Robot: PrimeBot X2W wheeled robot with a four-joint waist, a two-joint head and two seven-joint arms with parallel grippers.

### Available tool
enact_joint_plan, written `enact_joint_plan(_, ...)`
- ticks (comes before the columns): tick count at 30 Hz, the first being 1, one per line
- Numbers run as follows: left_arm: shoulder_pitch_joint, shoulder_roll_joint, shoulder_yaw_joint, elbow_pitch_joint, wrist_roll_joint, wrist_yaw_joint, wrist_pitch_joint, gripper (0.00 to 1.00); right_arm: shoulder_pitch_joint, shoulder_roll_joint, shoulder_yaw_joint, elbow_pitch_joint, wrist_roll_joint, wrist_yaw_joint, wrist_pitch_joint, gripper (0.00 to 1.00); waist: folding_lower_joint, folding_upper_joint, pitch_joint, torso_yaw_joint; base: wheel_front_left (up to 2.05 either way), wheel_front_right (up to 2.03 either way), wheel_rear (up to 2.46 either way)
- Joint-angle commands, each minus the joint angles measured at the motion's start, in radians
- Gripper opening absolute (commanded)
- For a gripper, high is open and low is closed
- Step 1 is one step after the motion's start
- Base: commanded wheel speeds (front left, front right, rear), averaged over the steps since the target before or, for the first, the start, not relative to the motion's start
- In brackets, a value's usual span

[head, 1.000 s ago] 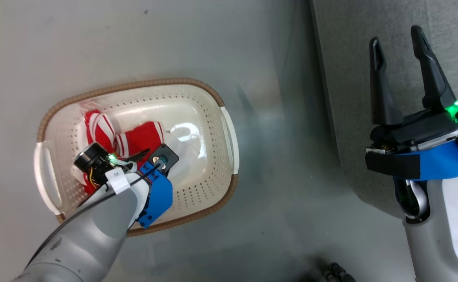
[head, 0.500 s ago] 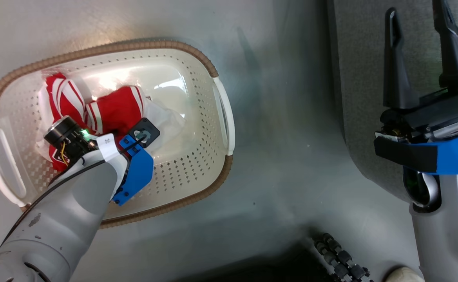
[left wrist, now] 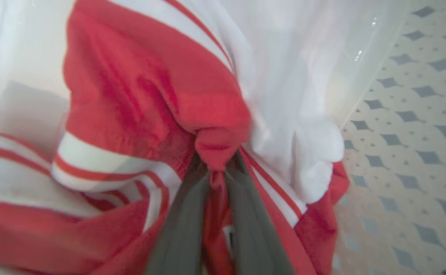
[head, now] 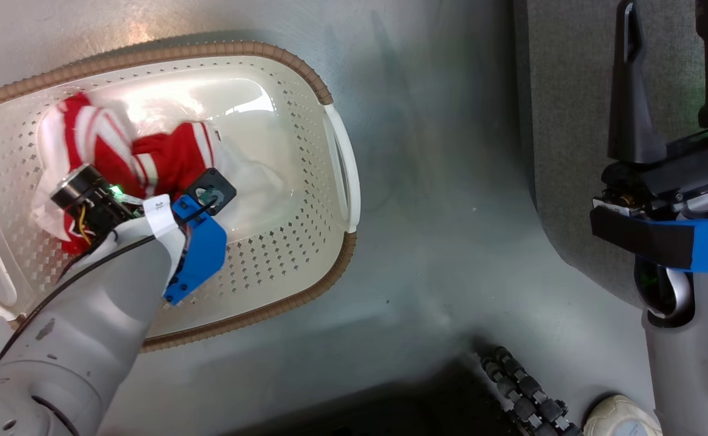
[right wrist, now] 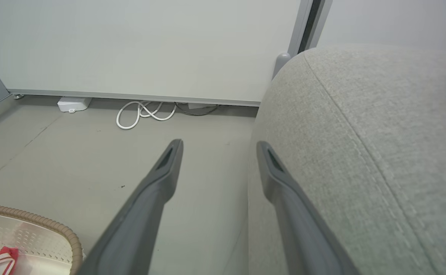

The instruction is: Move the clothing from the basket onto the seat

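- Overhead, the basket, cream and perforated with a brown woven-look rim, stands on the floor, a smooth grey surface with a dull sheen.
- Clothing: red fabric with white stripes, bunched together with white cloth, lying on the basket's bottom toward its left half.
- Left gripper: reaching down into the basket, jaws closed on a red fold of the clothing, which bulges just above the tips. The basket's perforated wall shows at the right of the left wrist view.
- Right gripper: jaws spread apart and holding nothing, hovering at the edge of the seat, one finger over the floor and the other along the seat's edge.
- Seat: light-grey woven upholstery with a rounded corner and a stitched seam, to the right of the basket with a strip of bare floor between them.
- Room: a pale wall panel meets the floor. A looped white cable and a small white box lie at its foot.
- Lower edge of the head view: a black segmented cable chain and the toe of a pale shoe.
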Motion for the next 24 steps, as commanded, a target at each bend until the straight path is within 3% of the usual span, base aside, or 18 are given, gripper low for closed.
enact_joint_plan(1, -0.006, -0.008, -0.001, 0.001, 0.0, -0.001, -0.009, 0.0, -0.017, -0.001, -0.003, -0.002, -0.007, 0.0, -0.001, 1.0, -0.0001, 0.0, -0.003, 0.003, 0.0, 0.0, 0.0)
enact_joint_plan(12, 0.038, -0.062, 0.016, 0.004, -0.039, 0.004, -0.118, 0.0, -0.005, -0.004, -0.005, 0.033, -0.007, 0.001, -0.001, 1.0, -0.0001, 0.0, -0.108, 0.039, 0.0, 0.0, 0.0)
enact_joint_plan(24, 0.167, -0.113, 0.058, 0.006, -0.115, 0.003, -0.268, 0.0, 0.052, -0.007, -0.003, 0.109, -0.007, 0.001, -0.001, 1.0, -0.0001, 0.0, -0.355, 0.08, 0.0, 0.0, 0.0)
